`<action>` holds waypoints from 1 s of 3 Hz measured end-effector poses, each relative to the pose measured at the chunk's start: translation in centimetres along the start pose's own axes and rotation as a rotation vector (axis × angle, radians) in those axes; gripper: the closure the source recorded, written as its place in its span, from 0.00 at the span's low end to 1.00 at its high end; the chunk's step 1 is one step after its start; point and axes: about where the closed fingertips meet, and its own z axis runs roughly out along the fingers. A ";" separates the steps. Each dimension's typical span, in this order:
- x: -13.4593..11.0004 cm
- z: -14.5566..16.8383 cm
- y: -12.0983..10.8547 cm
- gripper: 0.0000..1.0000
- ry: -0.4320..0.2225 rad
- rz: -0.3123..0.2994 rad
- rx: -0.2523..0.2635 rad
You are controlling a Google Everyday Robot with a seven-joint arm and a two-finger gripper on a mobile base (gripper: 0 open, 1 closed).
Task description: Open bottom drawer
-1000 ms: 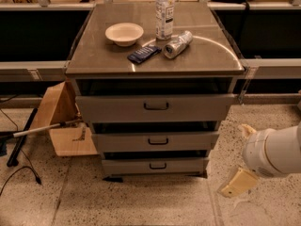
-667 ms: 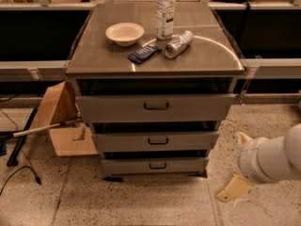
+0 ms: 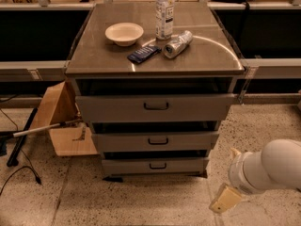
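Note:
The bottom drawer [image 3: 155, 166] is the lowest and narrowest grey front of the cabinet, with a small black loop handle [image 3: 157, 165]. It stands slightly out, like the two drawers above it. My gripper [image 3: 225, 197] hangs low at the lower right, at the end of the white arm [image 3: 270, 166]. It sits to the right of the cabinet, a little below the bottom drawer's level, and apart from it. One tan finger [image 3: 225, 199] points down toward the floor.
On the cabinet top [image 3: 94, 55] stand a white bowl [image 3: 124, 33], a water bottle [image 3: 164, 14], a lying can [image 3: 178, 44] and a dark blue packet [image 3: 144, 53]. A cardboard box [image 3: 61, 119] and a stick [image 3: 40, 128] lie left of the cabinet. Speckled floor stretches in front.
The arm and gripper have shifted left, closer to the cabinet's lower right corner. The drawers have not moved.

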 end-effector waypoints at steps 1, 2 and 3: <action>0.6 1.7 0.8 0.00 0.013 0.012 -0.035; 0.1 2.5 2.0 0.00 0.021 0.011 -0.100; 0.1 2.5 2.0 0.00 0.021 0.011 -0.100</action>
